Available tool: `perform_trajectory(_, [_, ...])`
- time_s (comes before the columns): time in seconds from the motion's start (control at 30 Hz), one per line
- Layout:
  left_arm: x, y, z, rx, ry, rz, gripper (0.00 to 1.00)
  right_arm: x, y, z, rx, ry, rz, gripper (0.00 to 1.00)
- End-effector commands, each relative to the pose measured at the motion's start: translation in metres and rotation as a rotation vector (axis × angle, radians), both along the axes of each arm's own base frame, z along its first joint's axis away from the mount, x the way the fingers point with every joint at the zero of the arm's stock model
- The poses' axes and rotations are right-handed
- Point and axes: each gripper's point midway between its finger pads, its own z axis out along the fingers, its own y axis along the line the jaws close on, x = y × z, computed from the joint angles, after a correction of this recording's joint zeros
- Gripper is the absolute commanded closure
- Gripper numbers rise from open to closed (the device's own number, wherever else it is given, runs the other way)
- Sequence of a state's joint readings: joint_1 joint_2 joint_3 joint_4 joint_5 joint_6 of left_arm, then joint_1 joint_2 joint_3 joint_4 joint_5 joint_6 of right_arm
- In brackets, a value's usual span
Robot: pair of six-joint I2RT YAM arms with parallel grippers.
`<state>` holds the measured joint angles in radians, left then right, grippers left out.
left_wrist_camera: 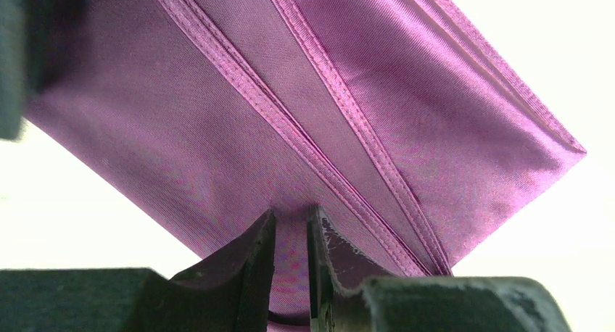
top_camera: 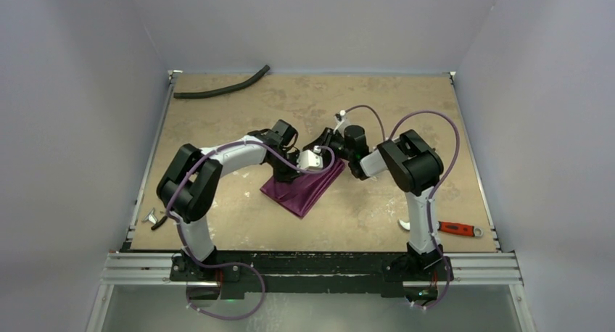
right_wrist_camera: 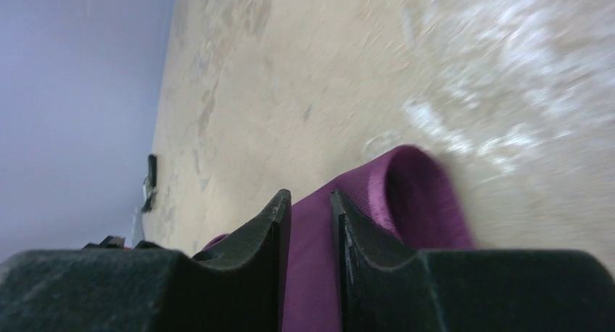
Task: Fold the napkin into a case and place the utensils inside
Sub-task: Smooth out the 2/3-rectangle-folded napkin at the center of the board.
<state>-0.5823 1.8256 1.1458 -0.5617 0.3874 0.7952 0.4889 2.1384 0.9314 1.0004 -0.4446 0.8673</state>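
Napkin (top_camera: 303,189), plum-purple, lying part-folded on the bench (top_camera: 362,216): thin, light, limp, probably slippery cloth, best taken at hems or folds; left hand (left_wrist_camera: 291,223) pinched nearly closed on plain cloth beside the hems, right hand (right_wrist_camera: 310,205) nipped narrowly on a raised fold.

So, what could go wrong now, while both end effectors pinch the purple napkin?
The left end effector grips only a narrow strip of the napkin beside its stacked hems; the shiny cloth may slip free.
The right end effector pinches a loose rolled fold; pulling unevenly could undo the layers.
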Motion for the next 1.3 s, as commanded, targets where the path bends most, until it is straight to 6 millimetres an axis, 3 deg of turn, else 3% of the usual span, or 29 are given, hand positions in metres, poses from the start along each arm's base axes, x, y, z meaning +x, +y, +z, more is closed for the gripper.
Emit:
perform_trajectory(0.0, [-0.02,0.026,-0.013,0.091,0.053,-0.018,0.8,0.027,-0.017,0.018,-0.009,-0.145,-0.06,0.69])
perform_trajectory(0.33, [-0.022,0.032,-0.019,0.124,0.024,-0.034,0.82,0.047,-0.058,0.014,-0.072,-0.175,-0.154,0.66])
perform_trajectory(0.47, [-0.011,0.03,-0.012,0.123,-0.016,-0.021,0.82,0.049,-0.069,0.041,-0.112,-0.232,-0.167,0.64])
perform_trajectory(0.53, [-0.004,0.03,-0.008,0.13,-0.05,-0.036,0.81,0.045,-0.076,0.065,-0.138,-0.281,-0.18,0.64])
perform_trajectory(0.63, [0.007,0.03,-0.005,0.151,-0.093,-0.058,0.81,0.022,-0.084,0.078,-0.149,-0.29,-0.178,0.66])
perform_trajectory(0.77, [0.017,0.024,-0.002,0.175,-0.133,-0.092,0.8,-0.019,-0.08,0.058,-0.187,-0.218,-0.123,0.7])
perform_trajectory(0.87, [0.021,0.017,0.009,0.174,-0.164,-0.11,0.78,-0.044,-0.06,0.04,-0.222,-0.181,-0.06,0.71])
perform_trajectory(1.0, [0.03,0.01,0.043,0.152,-0.205,-0.096,0.66,-0.048,-0.023,0.045,-0.241,-0.211,0.023,0.73])
perform_trajectory(1.13, [0.04,0.004,0.1,0.093,-0.271,-0.013,0.57,-0.041,-0.008,0.058,-0.239,-0.238,0.04,0.76])
perform_trajectory(1.27, [0.039,0.006,0.152,0.0,-0.327,0.147,0.55,-0.046,0.001,0.063,-0.244,-0.246,0.059,0.78])
